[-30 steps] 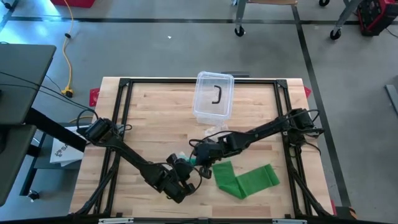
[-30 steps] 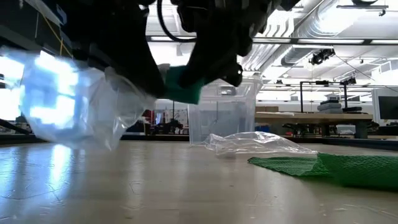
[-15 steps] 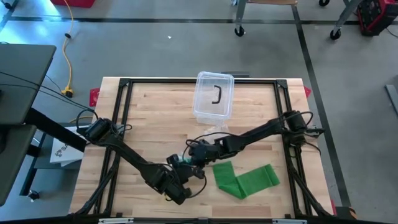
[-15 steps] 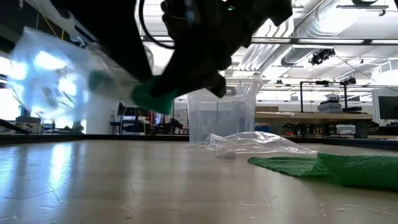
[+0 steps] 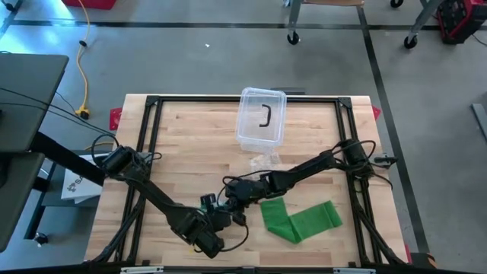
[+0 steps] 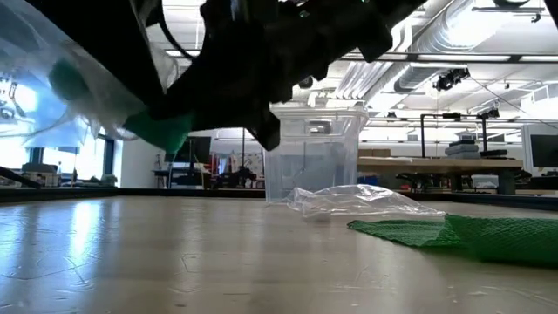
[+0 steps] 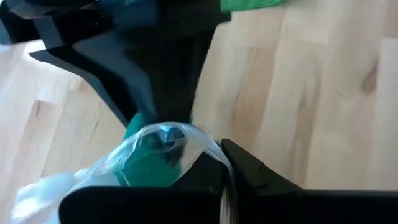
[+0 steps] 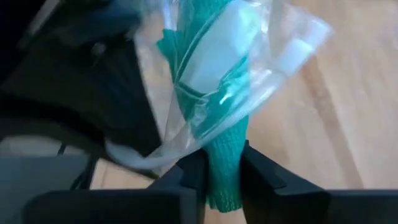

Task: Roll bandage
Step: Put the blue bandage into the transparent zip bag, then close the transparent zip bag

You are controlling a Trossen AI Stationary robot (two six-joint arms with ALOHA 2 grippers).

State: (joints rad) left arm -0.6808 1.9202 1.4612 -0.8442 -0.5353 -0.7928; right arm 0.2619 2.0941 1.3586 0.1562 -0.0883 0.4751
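While both arms meet above the tabletop's front-middle, we note:
Right gripper [image 8: 222,177]: pinching one end of the green bandage roll [image 8: 224,155], its other end inside a clear plastic bag [image 8: 249,68].
Left gripper [image 7: 221,177]: pressed together on that bag, at the front edge.
Loose green bandage strip [image 5: 299,220]: flat toward the front right corner.
Clear plastic box [image 5: 261,118]: back edge, middle.
Empty clear bag [image 6: 357,202]: just before the box.
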